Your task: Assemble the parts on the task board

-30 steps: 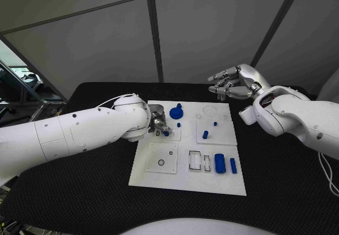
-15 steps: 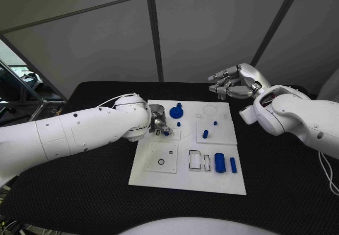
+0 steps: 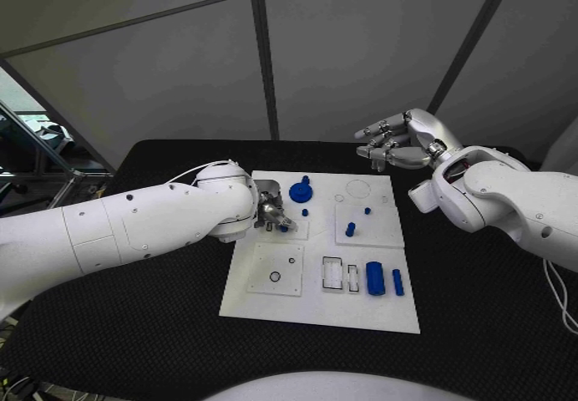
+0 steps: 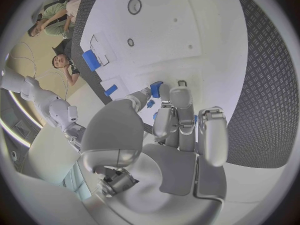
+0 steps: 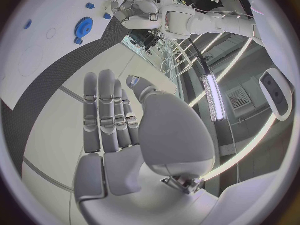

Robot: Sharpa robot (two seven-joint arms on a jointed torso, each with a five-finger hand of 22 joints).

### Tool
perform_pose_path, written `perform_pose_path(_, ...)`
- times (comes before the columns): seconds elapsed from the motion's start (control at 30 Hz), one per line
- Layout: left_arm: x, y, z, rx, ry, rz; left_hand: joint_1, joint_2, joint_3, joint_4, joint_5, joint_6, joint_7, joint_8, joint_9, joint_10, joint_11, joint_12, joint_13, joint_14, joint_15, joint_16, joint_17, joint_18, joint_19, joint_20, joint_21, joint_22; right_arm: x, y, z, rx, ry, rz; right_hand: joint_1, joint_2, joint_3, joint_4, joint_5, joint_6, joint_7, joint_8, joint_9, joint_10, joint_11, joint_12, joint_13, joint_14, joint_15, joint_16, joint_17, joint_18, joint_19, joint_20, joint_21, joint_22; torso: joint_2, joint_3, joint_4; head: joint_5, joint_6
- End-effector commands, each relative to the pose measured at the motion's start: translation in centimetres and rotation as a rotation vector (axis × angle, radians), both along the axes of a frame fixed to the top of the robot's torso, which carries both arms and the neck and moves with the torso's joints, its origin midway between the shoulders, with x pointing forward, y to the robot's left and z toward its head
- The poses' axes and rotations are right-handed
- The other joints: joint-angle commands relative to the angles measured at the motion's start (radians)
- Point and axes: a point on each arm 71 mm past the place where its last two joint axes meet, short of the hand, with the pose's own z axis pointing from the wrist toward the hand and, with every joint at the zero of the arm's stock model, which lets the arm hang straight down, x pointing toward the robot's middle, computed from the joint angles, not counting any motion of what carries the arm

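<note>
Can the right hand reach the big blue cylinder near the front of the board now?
Probably yes: the right hand hangs open behind the task board, and nothing covers the cylinder.

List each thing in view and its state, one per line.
left robot hand: fingers down at the task board, pinching a small blue part
right robot hand: open, raised beyond the board
task board: flat on table
blue gear: on the board
blue cylinder: lying flat

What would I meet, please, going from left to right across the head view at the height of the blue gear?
Left arm → left hand → blue gear → engraved circle on the task board → right arm.
</note>
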Motion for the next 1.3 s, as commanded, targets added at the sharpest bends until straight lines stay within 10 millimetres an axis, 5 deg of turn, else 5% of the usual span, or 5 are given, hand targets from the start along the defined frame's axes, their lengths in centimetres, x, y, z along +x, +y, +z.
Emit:
perform_pose_path(0.03, 0.0, 0.2, -0.2, 0.006, 0.006, 0.013, -0.028, -0.003, -0.038, 0.021, 0.001, 0.006, 0.005, -0.004, 0.003, 0.004, 0.002, 0.004, 0.000, 0.002, -0.003, -0.007, 0.001, -0.108, 0.078, -0.007, 0.004, 0.203, 0.0, 0.1, 0.2, 0.004, -0.004, 0.007, -0.014, -0.001, -0.001, 0.007, 0.004, -0.004, 0.003, 0.000, 0.001, -0.012, 0.001, -0.008, -0.004, 0.006, 0.001, -0.008, 0.002, 0.011, 0.005, 0.001, -0.005, -0.002, 0.000, 0.0003, 0.0000, -0.001, 0.001)
perform_pose_path(0.47, 0.4, 0.9, 1.0, -0.022, -0.025, 0.042, -0.047, 0.014, -0.302, 0.128, 0.003, 0.006, 0.005, -0.012, 0.022, 0.005, 0.003, 0.011, 0.008, 0.004, -0.002, -0.010, 0.006, -0.110, 0.081, -0.008, 0.007, 0.210, 0.1, -0.1, 0.1, 0.003, -0.005, -0.001, -0.019, -0.003, 0.000, 0.011, 0.004, -0.006, 0.004, -0.001, 0.000, -0.018, 0.002, -0.016, -0.014, 0.005, 0.002, -0.016, 0.004, 0.011, 0.004, 0.002, -0.010, -0.004, 0.000, -0.0002, 0.0002, 0.000, 0.001)
perform_pose_path(0.93, 0.9, 1.3, 3.0, -0.073, -0.016, 0.056, -0.007, 0.044, -0.371, 0.125, 0.005, 0.005, 0.006, -0.017, 0.029, 0.002, 0.003, 0.008, 0.004, 0.004, -0.003, -0.012, 0.007, -0.109, 0.079, -0.007, 0.003, 0.207, 0.3, -0.2, 0.1, 0.001, -0.005, -0.008, -0.019, -0.003, 0.000, 0.011, 0.004, -0.007, 0.004, -0.001, 0.000, -0.019, 0.003, -0.017, -0.015, 0.005, 0.002, -0.018, 0.005, 0.011, 0.004, 0.002, -0.011, -0.004, 0.000, 0.0007, 0.0005, 0.002, -0.002)
perform_pose_path(1.3, 2.3, 2.6, 4.0, -0.087, -0.011, 0.073, 0.042, 0.067, -0.416, 0.129, 0.006, -0.028, 0.020, -0.043, 0.024, -0.025, 0.014, -0.026, -0.033, 0.003, 0.004, -0.019, 0.005, -0.095, 0.055, -0.002, -0.044, 0.155, 0.4, -0.3, 0.0, 0.000, -0.004, -0.009, -0.018, -0.002, 0.002, 0.010, 0.006, -0.007, 0.004, -0.001, 0.001, -0.019, 0.002, -0.019, -0.018, 0.005, 0.002, -0.020, 0.005, 0.011, 0.004, 0.002, -0.012, -0.005, 0.000, -0.0008, 0.0008, -0.005, 0.010)
